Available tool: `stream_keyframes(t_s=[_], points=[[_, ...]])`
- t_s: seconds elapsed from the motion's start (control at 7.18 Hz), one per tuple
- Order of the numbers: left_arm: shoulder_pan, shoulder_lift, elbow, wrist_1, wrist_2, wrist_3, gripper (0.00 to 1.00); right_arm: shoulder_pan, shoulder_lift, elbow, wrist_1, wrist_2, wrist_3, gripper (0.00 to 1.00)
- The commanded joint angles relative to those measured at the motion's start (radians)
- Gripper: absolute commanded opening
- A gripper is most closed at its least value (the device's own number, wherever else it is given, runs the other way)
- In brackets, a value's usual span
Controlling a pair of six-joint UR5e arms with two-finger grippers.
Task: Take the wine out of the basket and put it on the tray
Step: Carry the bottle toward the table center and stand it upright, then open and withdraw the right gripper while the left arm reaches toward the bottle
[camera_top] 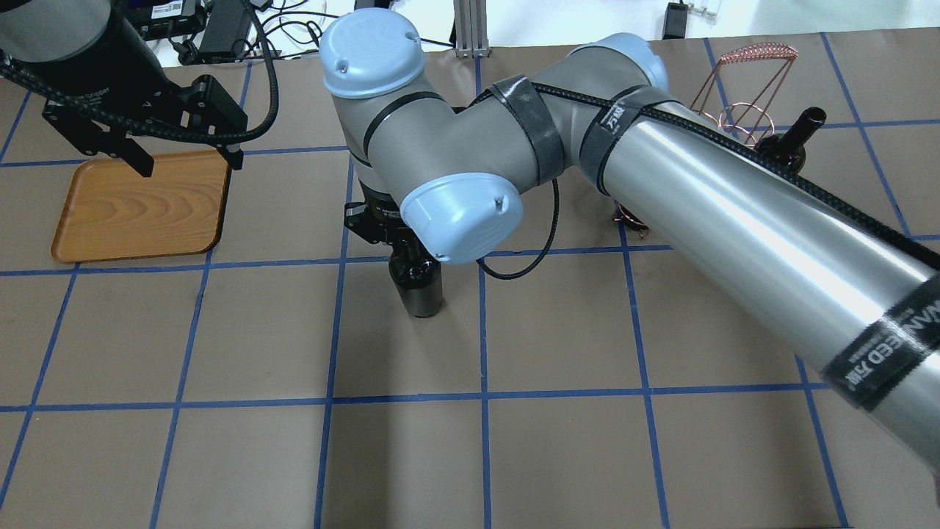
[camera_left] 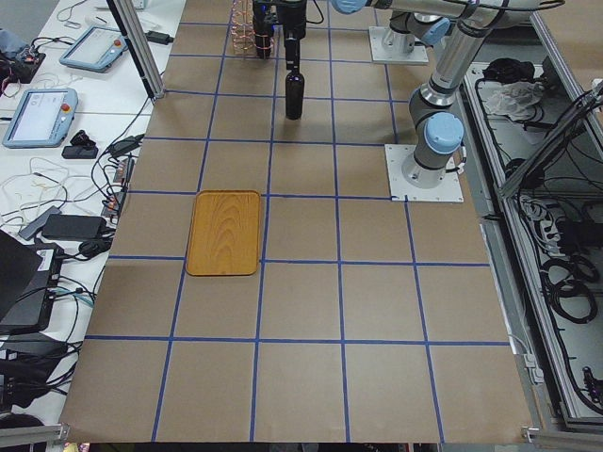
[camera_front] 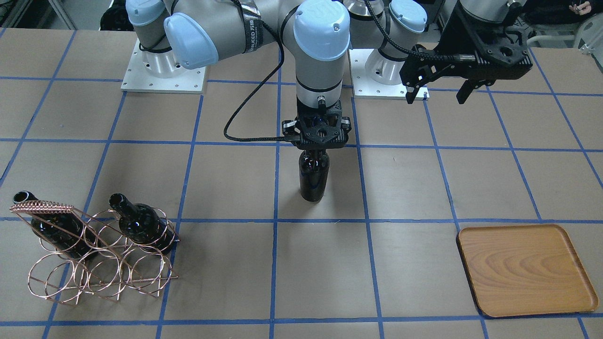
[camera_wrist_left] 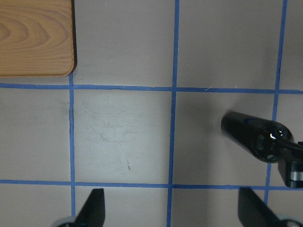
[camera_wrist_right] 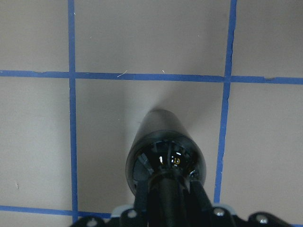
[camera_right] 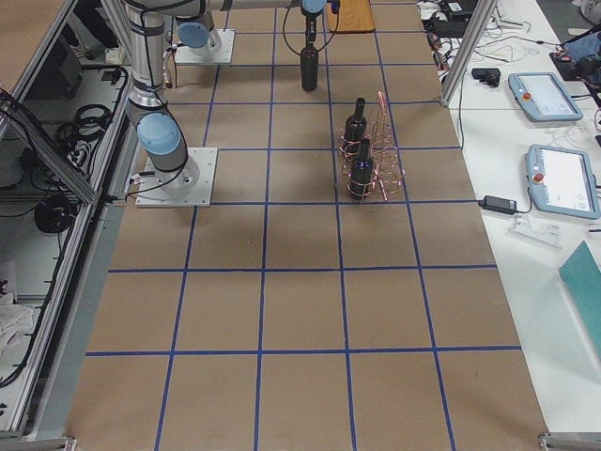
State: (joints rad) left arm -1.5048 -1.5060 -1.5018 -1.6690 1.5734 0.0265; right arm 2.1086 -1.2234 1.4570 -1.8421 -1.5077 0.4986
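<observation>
My right gripper (camera_front: 314, 153) is shut on the neck of a near-black wine bottle (camera_front: 313, 181) and holds it upright at the middle of the table. I cannot tell whether its base touches the paper. The bottle also shows in the overhead view (camera_top: 420, 286) and the right wrist view (camera_wrist_right: 163, 151). The copper wire basket (camera_front: 94, 263) stands apart and holds two more bottles (camera_front: 141, 226) (camera_front: 52, 226). The empty wooden tray (camera_front: 525, 268) lies at the other side. My left gripper (camera_front: 435, 99) is open and empty, raised near the tray (camera_top: 139, 209).
The table is covered in brown paper with a blue tape grid. The two arm bases (camera_front: 162, 70) (camera_front: 386, 70) stand at the robot's edge. In the left wrist view the tray's corner (camera_wrist_left: 33, 38) and the held bottle (camera_wrist_left: 251, 137) show.
</observation>
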Motion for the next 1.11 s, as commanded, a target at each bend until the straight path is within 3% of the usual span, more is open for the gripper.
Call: stream_keyframes(t_s=[0.0, 0.42, 0.56, 0.84, 0.97], points=[[0.000, 0.006, 0.000, 0.000, -0.007, 0.004, 1.00, -0.005, -0.024, -0.010, -0.023, -0.009, -0.002, 1.00], [0.002, 0.013, 0.000, -0.032, -0.078, -0.003, 1.00, -0.079, -0.119, -0.014, -0.010, -0.041, -0.029, 1.00], [-0.003, 0.010, 0.000, -0.032, -0.084, -0.008, 1.00, -0.128, -0.160, -0.014, 0.041, -0.105, -0.117, 1.00], [-0.029, -0.014, -0.012, -0.035, -0.124, -0.075, 1.00, -0.275, -0.200, -0.012, 0.052, -0.114, -0.147, 1.00], [-0.102, -0.023, -0.026, -0.011, -0.115, -0.124, 1.00, -0.353, -0.215, -0.010, 0.056, -0.114, -0.150, 1.00]])
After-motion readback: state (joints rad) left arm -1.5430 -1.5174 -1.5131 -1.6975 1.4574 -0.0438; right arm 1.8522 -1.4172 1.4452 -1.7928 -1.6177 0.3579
